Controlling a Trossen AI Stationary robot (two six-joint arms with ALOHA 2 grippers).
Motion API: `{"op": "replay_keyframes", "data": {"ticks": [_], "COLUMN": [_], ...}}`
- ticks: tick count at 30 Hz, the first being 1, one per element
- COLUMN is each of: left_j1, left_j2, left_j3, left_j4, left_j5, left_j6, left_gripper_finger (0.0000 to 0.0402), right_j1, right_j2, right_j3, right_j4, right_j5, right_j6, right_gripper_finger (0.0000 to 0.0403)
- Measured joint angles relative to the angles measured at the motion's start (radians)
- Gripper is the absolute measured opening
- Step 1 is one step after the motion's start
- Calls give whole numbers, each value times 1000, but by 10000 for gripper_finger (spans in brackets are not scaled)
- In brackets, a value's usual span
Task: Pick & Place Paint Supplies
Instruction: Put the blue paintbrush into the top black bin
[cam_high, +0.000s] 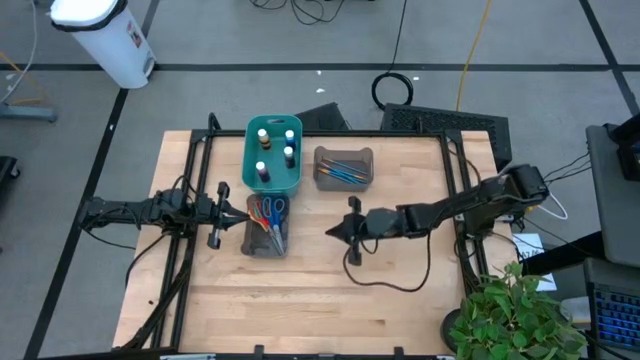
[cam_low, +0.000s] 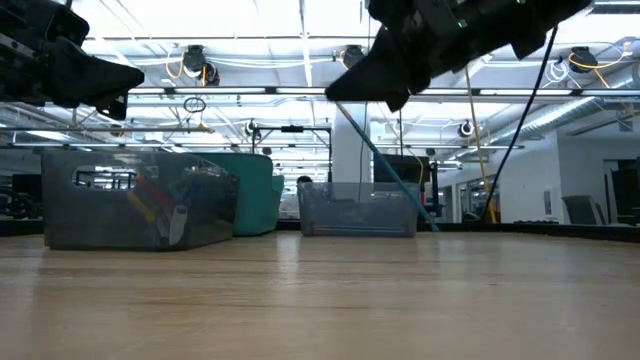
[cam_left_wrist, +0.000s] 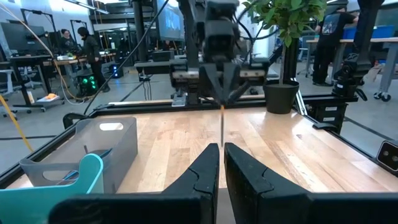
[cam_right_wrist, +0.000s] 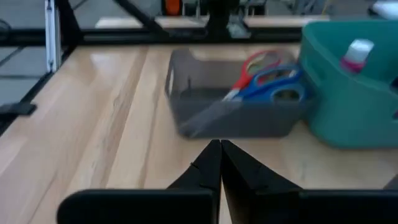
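Observation:
My right gripper (cam_high: 335, 232) hovers over the table's middle, to the right of the grey scissors bin (cam_high: 267, 228), and is shut on a thin blue brush (cam_low: 390, 165). My left gripper (cam_high: 232, 213) is shut and empty at that bin's left side. Scissors with red and blue handles (cam_right_wrist: 267, 78) stand in the bin. White-capped bottles (cam_high: 263, 135) stand in the teal bin (cam_high: 273, 155). More brushes lie in the grey bin (cam_high: 343, 167) at the far side. My right gripper pinches the blue brush by its upper end (cam_low: 347, 108) between the two fingers. The brush (cam_left_wrist: 222, 124) hangs below the fingers, slanting in the low view. Its lower end (cam_low: 432, 225) is down near the table; whether it touches the wood does not show.
Bare wood lies along the table's near half and its right side. A dark cable (cam_high: 400, 280) hangs in a loop from the right arm. A potted plant (cam_high: 515, 310) stands at the near right corner. People stand in the room beyond (cam_left_wrist: 87, 46).

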Motion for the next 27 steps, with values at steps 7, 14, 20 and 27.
{"op": "replay_keyframes", "data": {"ticks": [7,14,20,27], "left_j1": [0,0,0,0], "left_j2": [0,0,0,0], "left_j3": [0,0,0,0], "left_j4": [0,0,0,0], "left_j5": [0,0,0,0], "left_j6": [0,0,0,0], "left_gripper_finger": [33,33,33,33], "right_j1": [-68,-156,-247,-365], "right_j2": [-62,-81,-80,-80], "right_j3": [0,0,0,0], "right_j4": [63,204,281,311], "right_j5": [-1,-3,-57,-58], "right_j6": [-58,-94,-84,-84], "right_gripper_finger": [0,0,0,0]}}
